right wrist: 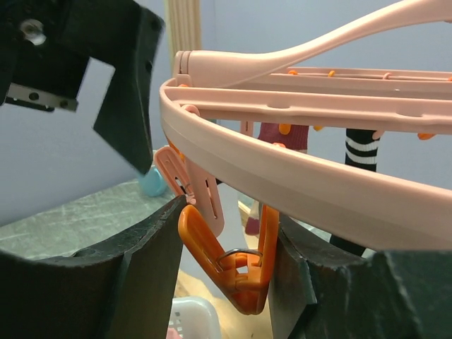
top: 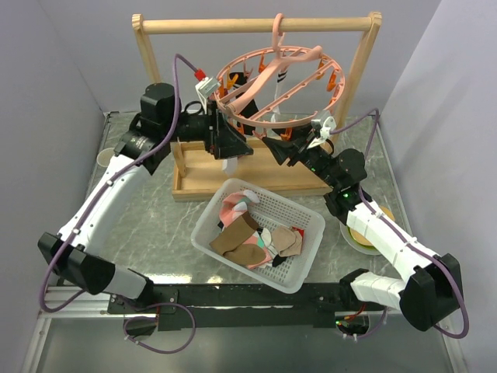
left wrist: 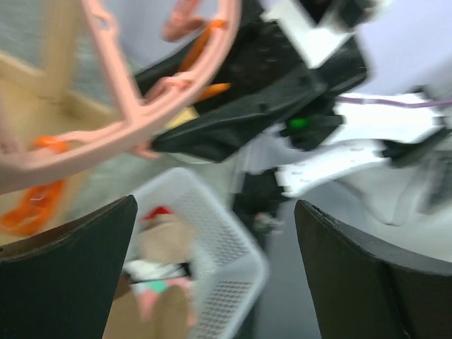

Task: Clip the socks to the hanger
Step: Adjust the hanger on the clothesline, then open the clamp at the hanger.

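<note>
While the right gripper [right wrist: 224,263] straddled an orange clip [right wrist: 236,279] under the hanger [right wrist: 304,185], which hung from a wooden rack [top: 256,26], the left gripper [left wrist: 215,275] stood wide open beside it, socks [top: 250,237] heaped in the basket [top: 307,256] below.

Closed in at left, back and right by plain pale lilac-grey walls [top: 62,54]. Floored with a bench [top: 167,225] of grey marbled top, evenly lit. Backed by a wooden rack frame [top: 233,26]; edged nearside with a black rail [top: 248,295].
</note>
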{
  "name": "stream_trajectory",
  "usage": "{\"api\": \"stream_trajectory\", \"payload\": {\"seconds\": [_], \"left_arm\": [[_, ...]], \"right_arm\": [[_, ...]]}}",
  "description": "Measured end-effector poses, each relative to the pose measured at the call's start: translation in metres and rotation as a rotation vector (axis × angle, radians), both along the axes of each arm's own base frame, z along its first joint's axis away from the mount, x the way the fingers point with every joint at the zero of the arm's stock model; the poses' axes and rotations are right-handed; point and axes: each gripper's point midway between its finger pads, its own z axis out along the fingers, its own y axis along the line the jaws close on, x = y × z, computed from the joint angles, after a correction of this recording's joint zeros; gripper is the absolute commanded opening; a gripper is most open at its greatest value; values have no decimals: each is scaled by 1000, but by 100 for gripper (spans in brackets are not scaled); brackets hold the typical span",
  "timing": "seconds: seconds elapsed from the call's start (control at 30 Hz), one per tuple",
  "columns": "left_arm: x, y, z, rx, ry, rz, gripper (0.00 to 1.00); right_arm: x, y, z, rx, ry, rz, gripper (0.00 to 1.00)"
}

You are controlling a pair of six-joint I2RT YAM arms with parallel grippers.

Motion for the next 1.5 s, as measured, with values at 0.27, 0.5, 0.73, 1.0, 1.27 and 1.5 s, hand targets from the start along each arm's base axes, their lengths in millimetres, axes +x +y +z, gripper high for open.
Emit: {"api": "stream_trajectory", "payload": {"seconds": [0.27,0.5,0.73,1.0,1.27,1.5], "left_arm": [[-71,-3,51,-181,149,-275,99],[-172,35,42,-163,246,-494,99],[-103,31,40,-207,180,-171,23],[-64,35,61,-140,-48,323,37],[-54,8,30,-40,-121,504,40],[-9,6,-1,42,-128,693,44]], "right_arm": [[-1,-1,1,-5,-7,-1,52],[-2,-1,0,-14,-9,-3,52],[-3,-1,0,-31,-17,-2,52],[-6,0,2,-35,-16,7,52],[-13,9,3,-33,-16,33,52],[-22,19,14,-28,-39,63,52]]}}
